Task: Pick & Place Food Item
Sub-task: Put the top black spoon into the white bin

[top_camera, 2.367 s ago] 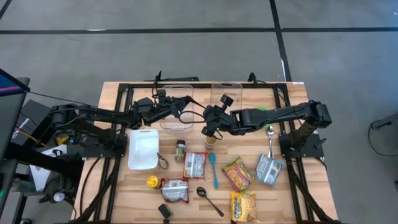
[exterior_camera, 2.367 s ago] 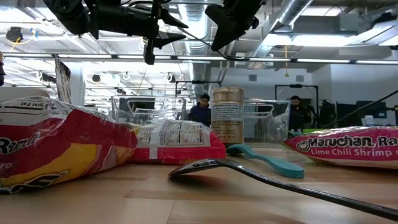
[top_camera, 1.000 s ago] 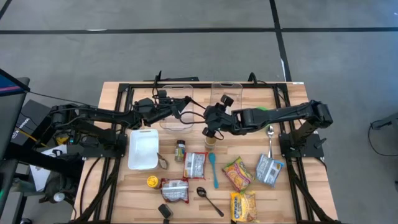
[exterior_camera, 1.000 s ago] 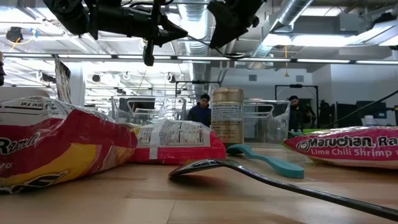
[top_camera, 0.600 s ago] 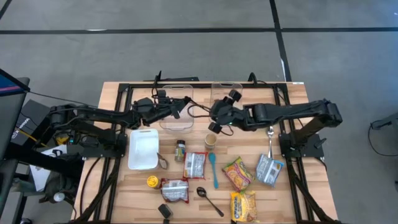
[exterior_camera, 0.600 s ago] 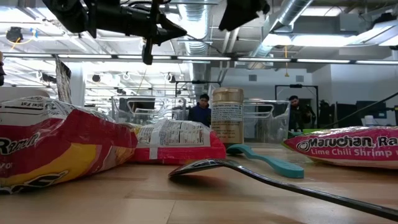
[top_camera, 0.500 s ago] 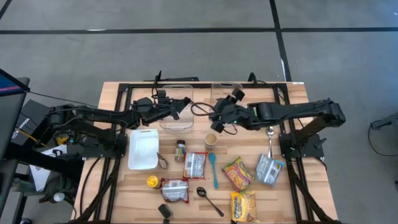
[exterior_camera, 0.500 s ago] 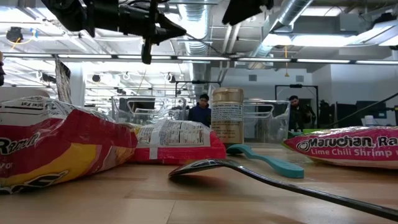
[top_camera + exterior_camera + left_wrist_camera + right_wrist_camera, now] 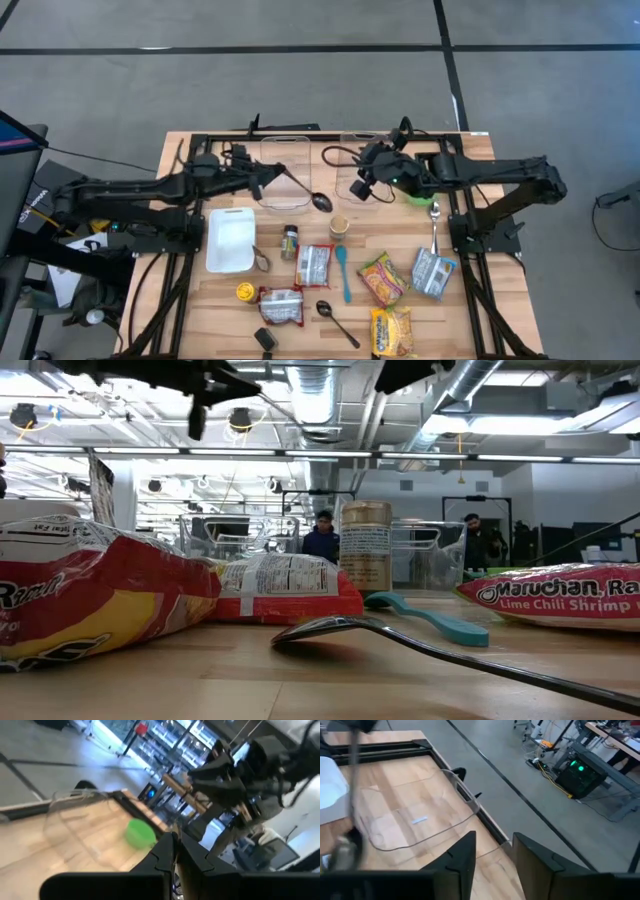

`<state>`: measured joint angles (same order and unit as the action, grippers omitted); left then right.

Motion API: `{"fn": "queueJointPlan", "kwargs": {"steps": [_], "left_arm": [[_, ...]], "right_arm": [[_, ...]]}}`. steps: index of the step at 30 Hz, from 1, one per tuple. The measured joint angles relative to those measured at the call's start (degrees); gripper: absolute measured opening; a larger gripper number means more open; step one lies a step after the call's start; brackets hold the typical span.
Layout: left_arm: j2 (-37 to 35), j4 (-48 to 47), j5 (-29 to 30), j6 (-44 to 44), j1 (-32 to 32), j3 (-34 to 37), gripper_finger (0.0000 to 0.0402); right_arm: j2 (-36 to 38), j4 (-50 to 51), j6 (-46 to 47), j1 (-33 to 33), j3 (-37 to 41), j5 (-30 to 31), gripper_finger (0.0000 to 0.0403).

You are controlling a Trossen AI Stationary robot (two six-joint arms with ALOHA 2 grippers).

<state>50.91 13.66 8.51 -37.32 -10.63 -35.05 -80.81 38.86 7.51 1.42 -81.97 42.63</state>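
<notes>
A tan-lidded jar (image 9: 339, 224) stands on the table; in the low view this jar (image 9: 366, 546) stands upright. My left gripper (image 9: 268, 178) hovers over the near-left corner of a clear container (image 9: 285, 165), shut on a dark spoon (image 9: 305, 191). The spoon's bowl (image 9: 321, 201) juts out toward the jar. My right gripper (image 9: 362, 187) hangs open above a second clear container (image 9: 362, 152), beyond the jar, with nothing between its fingers (image 9: 460, 861). My left gripper pinches the spoon's handle (image 9: 279, 176) near its free end between its two shut fingers (image 9: 162, 855). The fingers come level from the table's left and lie along the handle. The spoon sticks out ahead of them, lifted clear of the table.
A white tray (image 9: 230, 240) lies near-left. A dark jar (image 9: 289, 241), several food packets (image 9: 383, 278), a teal spoon (image 9: 342, 270) and another dark spoon (image 9: 334, 320) crowd the table's near half. A green lid (image 9: 416, 195) lies under my right arm.
My left gripper has drawn back toward the table's left edge and risen a little, carrying the spoon along. My right gripper has risen and moved away from the jar toward the far right, over the second clear container.
</notes>
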Motion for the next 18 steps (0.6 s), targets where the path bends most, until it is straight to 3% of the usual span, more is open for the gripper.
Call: {"fn": "queueJointPlan", "kwargs": {"steps": [7, 18], "left_arm": [[-10.26, -13.89, -0.55, -0.24, 0.0, 0.0, 0.0002], [-19.59, -30.93, -5.46, -6.57, 0.0, 0.0, 0.0002]], "right_arm": [[-0.59, 0.61, -0.35, -2.71, 0.01, -6.84, 0.0075], [-0.56, 0.77, -0.51, -3.47, 0.02, -6.88, 0.0034]]}}
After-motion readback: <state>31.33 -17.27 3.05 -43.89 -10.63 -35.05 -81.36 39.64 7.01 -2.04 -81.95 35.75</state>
